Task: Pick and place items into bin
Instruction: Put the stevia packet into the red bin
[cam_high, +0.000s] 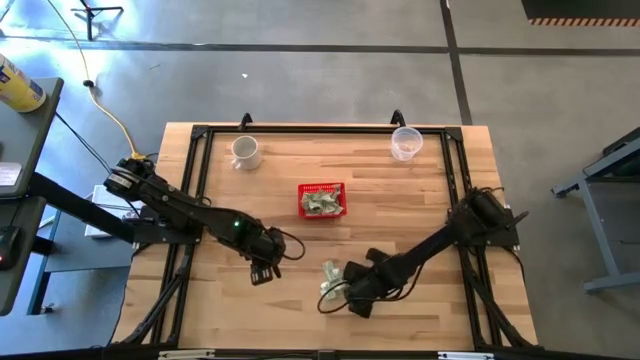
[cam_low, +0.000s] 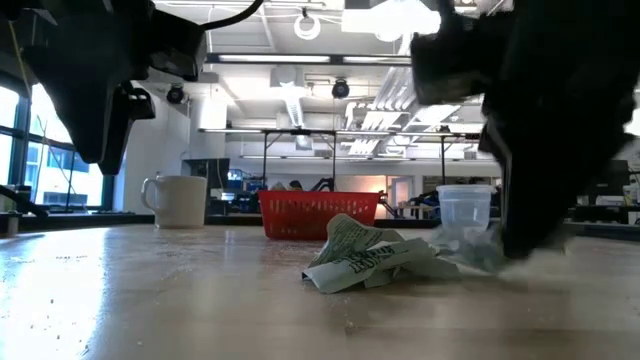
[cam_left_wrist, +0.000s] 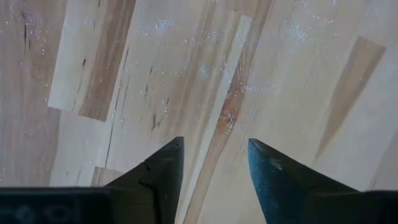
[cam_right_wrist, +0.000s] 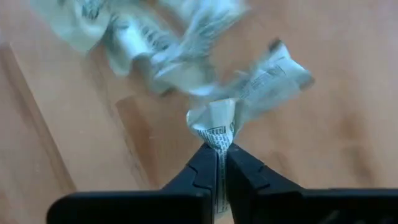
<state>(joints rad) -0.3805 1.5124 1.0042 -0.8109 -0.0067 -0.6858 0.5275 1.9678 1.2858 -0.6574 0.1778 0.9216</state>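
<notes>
Right gripper (cam_right_wrist: 217, 163) pinches one wrapper (cam_right_wrist: 249, 99) near the table's (cam_high: 420, 200) front edge; my left gripper (cam_left_wrist: 214, 163), spread, hovers over bare wood, red bin (cam_high: 323, 199) beyond.

Bright ceiling lights (cam_low: 400, 15) glare; arms backlit dark; wrappers (cam_right_wrist: 186, 43) blurred

- Lab/workshop space, open industrial hall.
- Bare concrete floor (cam_high: 320, 70) with taped lines.
- Exposed ceiling ducts (cam_low: 290, 100), strip lights.
- Wooden table (cam_high: 400, 230) in black frame.
</notes>
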